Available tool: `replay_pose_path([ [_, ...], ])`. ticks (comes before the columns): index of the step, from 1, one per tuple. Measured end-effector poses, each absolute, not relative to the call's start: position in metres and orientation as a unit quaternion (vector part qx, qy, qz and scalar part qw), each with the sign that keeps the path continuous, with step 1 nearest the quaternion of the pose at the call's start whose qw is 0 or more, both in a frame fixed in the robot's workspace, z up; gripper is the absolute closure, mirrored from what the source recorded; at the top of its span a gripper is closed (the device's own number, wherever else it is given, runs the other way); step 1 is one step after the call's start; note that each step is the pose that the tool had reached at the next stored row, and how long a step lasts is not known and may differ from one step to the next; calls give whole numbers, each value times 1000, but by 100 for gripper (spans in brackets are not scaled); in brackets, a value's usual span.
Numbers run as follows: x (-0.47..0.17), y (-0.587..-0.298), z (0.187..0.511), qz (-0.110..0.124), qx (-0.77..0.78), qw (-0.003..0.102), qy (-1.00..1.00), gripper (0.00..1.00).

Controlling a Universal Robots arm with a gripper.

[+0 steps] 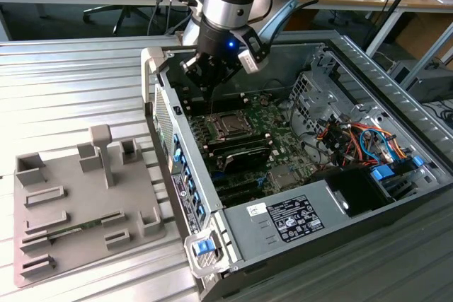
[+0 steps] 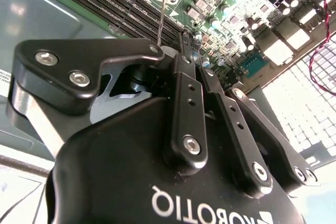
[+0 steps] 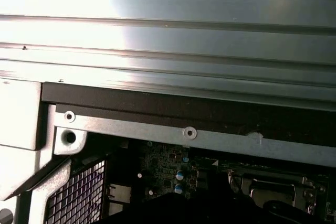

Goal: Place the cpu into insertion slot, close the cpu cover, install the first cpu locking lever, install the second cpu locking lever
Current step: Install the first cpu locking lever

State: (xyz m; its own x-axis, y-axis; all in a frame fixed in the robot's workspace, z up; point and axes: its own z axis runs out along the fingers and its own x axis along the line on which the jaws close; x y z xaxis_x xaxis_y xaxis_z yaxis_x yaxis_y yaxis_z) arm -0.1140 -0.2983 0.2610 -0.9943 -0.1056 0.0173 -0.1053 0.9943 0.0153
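**Q:** Gripper [image 1: 212,79] first. What is it doing?

**A:** It hangs inside the open case [image 1: 368,196], near the case's far wall, just above the board [image 1: 283,146]. In the second wrist view its fingers [image 2: 190,124] look drawn together, with a thin wire lever [image 2: 161,22] running past the outside of them toward the board. I judge them shut on nothing, though the tips themselves are hidden.

**Q:** How far along is the job?

**A:** In the exterior view the slot [image 1: 229,125] sits mid-board with the cover [image 1: 228,116] lying flat over it, a dark square showing through the cut-out. So placing the cpu and closing the cover look done. Whether either lever is latched, I cannot tell.

**Q:** And the slot relative to the gripper?

**A:** Just below the fingertips, slightly toward the case's near edge.
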Motion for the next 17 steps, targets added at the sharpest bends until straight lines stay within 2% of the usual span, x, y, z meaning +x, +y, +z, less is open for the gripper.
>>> replay_pose_path([
  [17, -109, -298, 259, -7, 53, 10, -999, 89],
])
